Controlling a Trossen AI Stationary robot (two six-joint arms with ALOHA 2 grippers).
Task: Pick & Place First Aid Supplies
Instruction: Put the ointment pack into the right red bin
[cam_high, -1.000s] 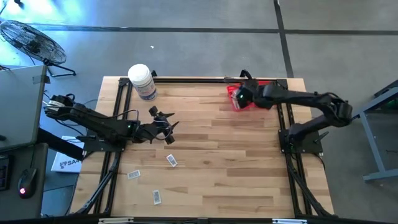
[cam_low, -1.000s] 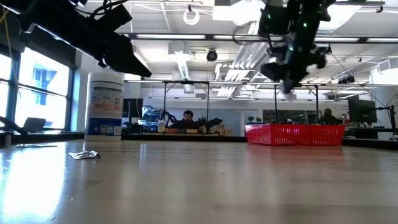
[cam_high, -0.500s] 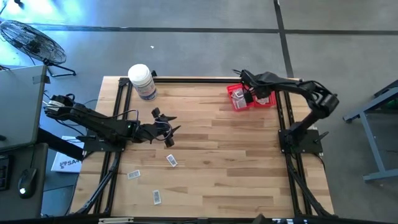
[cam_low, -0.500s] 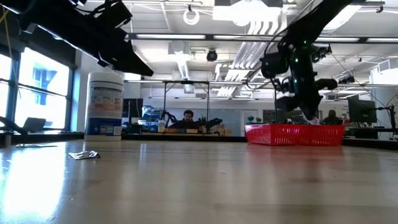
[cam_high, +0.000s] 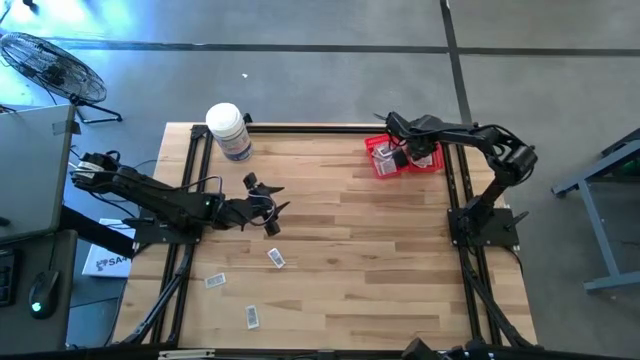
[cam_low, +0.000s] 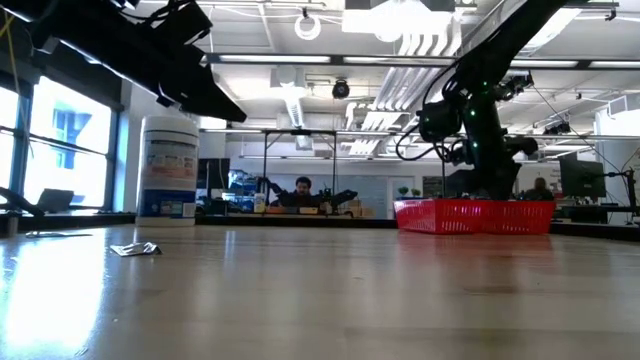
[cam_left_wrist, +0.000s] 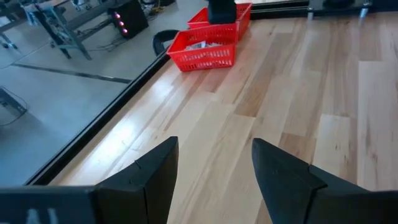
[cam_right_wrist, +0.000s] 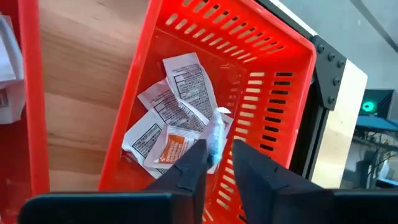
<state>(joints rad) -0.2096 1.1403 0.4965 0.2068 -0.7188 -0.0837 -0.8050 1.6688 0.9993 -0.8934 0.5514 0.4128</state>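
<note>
Right gripper (cam_right_wrist: 212, 163) low in a red basket (cam_right_wrist: 273, 106), upper right of the high view.

Its fingers are opening to release a small white packet (cam_right_wrist: 214, 134) just above a pile of packets (cam_right_wrist: 171, 121) on the basket floor. Three more packets (cam_high: 275, 258) lie on the table (cam_high: 380, 260) at lower left. The left gripper (cam_left_wrist: 214, 171) hovers left of centre, jaws apart and empty.

packet (cam_right_wrist: 216, 138) partly behind right tool (cam_right_wrist: 217, 163) (fingers)

Grey concrete floor (cam_high: 320, 60) around pale wood tabletop (cam_high: 340, 260); standing fan (cam_high: 45, 65) at far corner; tall windows (cam_low: 60, 140), ceiling strip lights (cam_low: 300, 60) beyond.
</note>
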